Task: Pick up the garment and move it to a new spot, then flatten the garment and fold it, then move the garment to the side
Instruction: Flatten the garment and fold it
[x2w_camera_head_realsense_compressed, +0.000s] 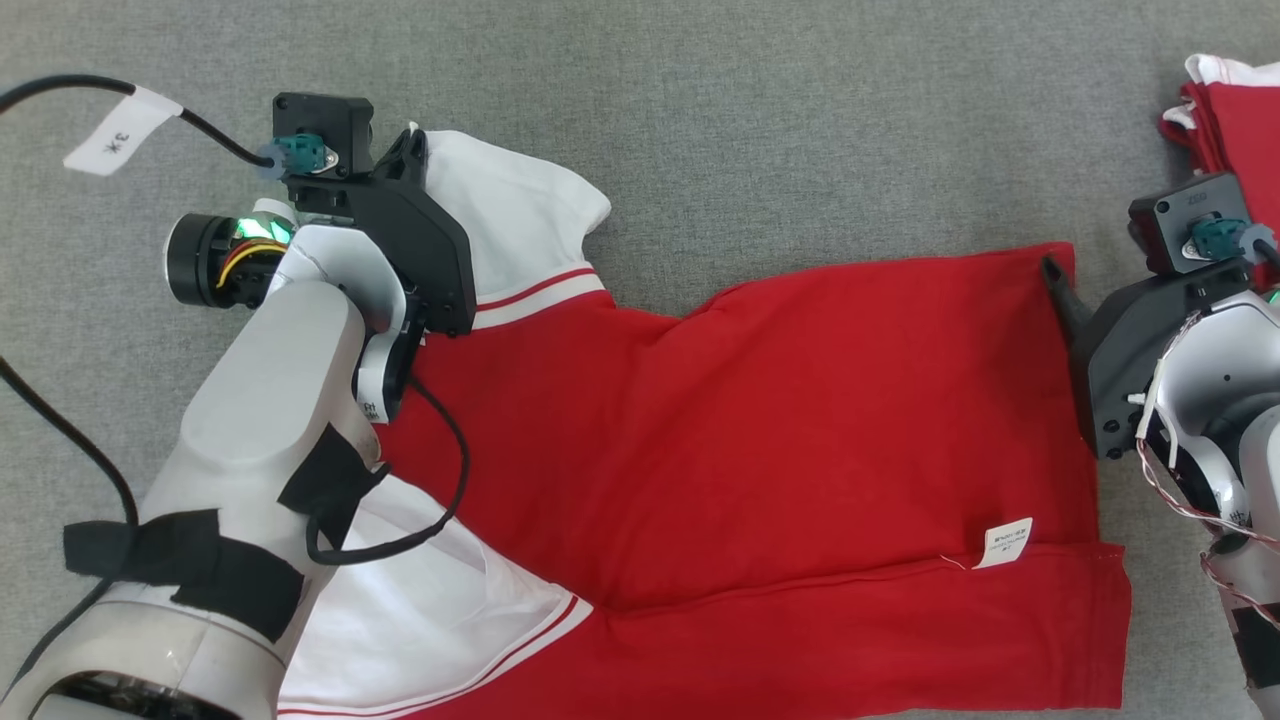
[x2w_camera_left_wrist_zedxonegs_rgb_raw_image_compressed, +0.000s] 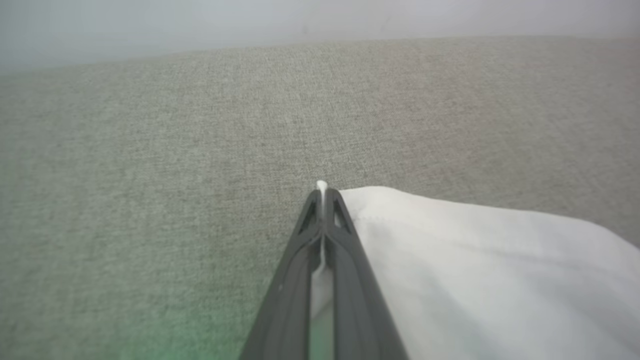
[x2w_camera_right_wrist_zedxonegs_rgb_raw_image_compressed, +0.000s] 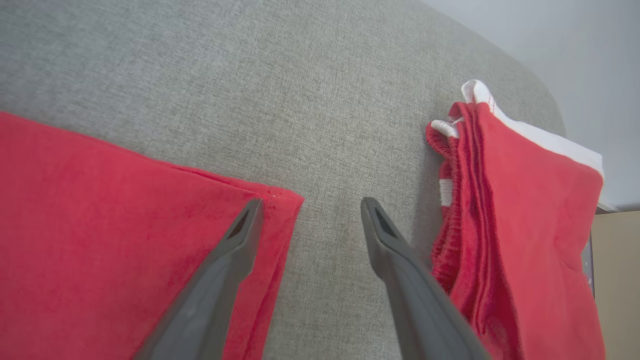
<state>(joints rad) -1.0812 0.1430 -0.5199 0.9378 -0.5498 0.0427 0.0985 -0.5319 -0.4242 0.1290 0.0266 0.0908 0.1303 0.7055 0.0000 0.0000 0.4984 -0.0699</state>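
Head view | red garments: 2, garment (x2w_camera_head_realsense_compressed: 760, 430) spread, pile (x2w_camera_head_realsense_compressed: 1235, 120) folded | left jaws clenched on sleeve (x2w_camera_head_realsense_compressed: 510, 215) | right jaws released

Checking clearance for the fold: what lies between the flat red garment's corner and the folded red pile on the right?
Bare grey surface, plain in the right wrist view; the open right gripper hangs over the garment corner and that gap.

You see the garment (x2w_camera_head_realsense_compressed: 760, 440) spread on the surface (x2w_camera_head_realsense_compressed: 800, 120); your left gripper (x2w_camera_left_wrist_zedxonegs_rgb_raw_image_compressed: 324, 192) sits at its far-left sleeve edge; your right gripper (x2w_camera_right_wrist_zedxonegs_rgb_raw_image_compressed: 310, 205) straddles its far-right corner; a folded pile (x2w_camera_head_realsense_compressed: 1235, 120) lies further right, apart.
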